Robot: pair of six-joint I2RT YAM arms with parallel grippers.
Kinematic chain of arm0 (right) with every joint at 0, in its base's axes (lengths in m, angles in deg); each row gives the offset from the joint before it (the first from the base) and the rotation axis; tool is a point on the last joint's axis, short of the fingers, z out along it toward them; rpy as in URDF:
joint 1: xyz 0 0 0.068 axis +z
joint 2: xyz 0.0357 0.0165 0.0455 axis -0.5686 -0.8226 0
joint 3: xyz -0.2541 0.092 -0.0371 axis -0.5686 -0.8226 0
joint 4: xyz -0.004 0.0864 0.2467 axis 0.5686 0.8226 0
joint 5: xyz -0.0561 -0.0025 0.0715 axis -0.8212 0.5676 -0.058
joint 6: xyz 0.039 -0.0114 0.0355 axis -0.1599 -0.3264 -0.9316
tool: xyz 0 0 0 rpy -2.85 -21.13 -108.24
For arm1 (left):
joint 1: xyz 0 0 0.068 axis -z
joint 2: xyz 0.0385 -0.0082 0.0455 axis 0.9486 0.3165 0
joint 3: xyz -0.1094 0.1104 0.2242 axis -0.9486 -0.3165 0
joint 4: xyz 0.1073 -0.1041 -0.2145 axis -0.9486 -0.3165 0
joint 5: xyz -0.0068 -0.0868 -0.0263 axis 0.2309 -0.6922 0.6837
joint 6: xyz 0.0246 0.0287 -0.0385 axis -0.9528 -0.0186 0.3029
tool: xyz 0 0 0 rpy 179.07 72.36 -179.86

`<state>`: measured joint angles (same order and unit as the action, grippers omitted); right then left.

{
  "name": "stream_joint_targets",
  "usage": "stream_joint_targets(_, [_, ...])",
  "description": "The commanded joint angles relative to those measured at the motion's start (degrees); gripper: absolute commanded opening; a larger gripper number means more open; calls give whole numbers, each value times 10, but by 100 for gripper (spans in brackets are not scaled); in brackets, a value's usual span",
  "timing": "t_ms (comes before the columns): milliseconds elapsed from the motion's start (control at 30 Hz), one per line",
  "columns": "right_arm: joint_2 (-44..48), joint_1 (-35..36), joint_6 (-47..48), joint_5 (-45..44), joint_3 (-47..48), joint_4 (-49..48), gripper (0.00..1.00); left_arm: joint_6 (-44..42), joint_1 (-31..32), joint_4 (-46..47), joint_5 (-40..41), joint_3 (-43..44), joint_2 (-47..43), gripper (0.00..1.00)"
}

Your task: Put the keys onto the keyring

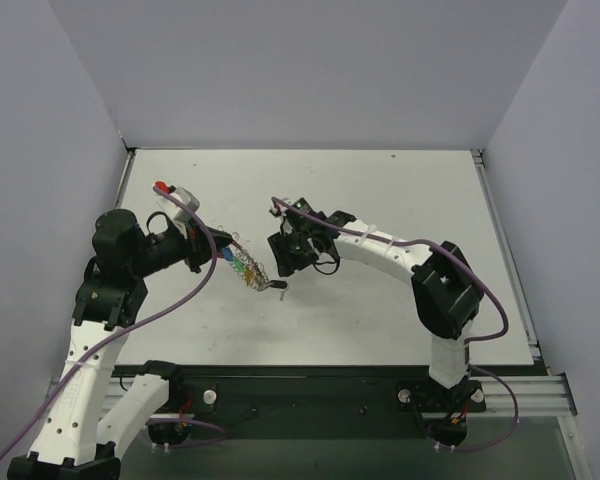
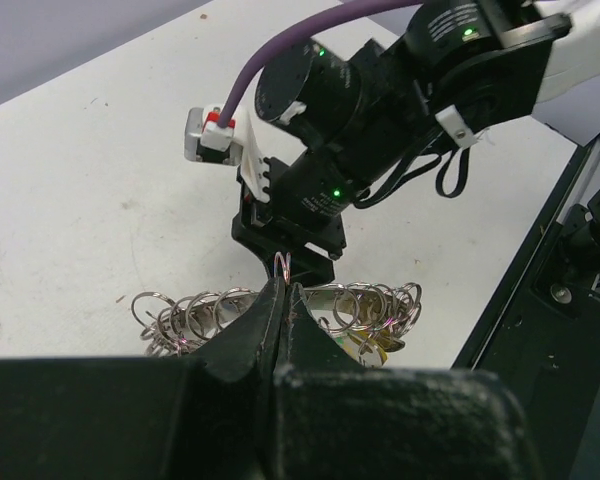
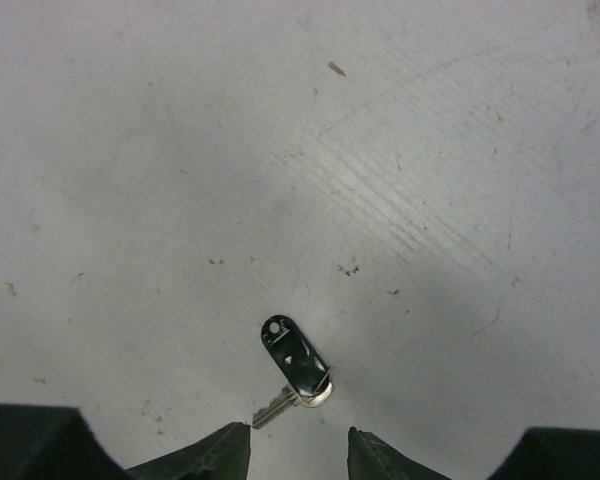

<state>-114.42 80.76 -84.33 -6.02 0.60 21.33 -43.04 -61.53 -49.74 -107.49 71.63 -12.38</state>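
Observation:
The keyring [image 2: 365,300] is a silvery band strung with many small wire loops, held well above the table. My left gripper [image 2: 283,286] is shut on one small loop of it. A yellow key head [image 2: 385,345] hangs under the ring. From above, the ring [image 1: 248,268] carries small blue, green and orange key heads beside my left gripper [image 1: 212,252]. One black-headed key [image 3: 298,360] with a silver blade lies loose on the table [image 1: 279,287]. My right gripper [image 3: 298,455] hovers over it, open, with nothing between the fingers [image 3: 365,458]. In the top view it [image 1: 283,265] stands right of the ring.
The right arm's wrist and its purple cable [image 2: 280,60] hang close behind the ring. A black rail [image 1: 330,385] runs along the near table edge, and grey walls [image 1: 40,150] close in the left, back and right sides.

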Motion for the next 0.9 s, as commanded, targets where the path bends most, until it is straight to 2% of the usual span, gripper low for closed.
stream_joint_targets(0, [-49, -6, -33, -6, 39, 35, 45, -6, 0, 44, -15, 8, -10, 0])
stream_joint_targets(133, [-82, -5, -51, -23, 76, 57, 47, -5, 1, 43, -15, 7, -10, 0])
stream_joint_targets(333, [-122, -4, -67, -19, 107, 91, 44, -23, 2, 42, -10, 5, -8, 0])
stream_joint_targets(633, [-137, 1, -72, 0, 98, 104, 34, -24, 2, 44, -10, 2, -8, 0])
stream_joint_targets(867, [-152, 11, -79, 2, 93, 100, 32, -25, 3, 42, -10, 0, -9, 0])
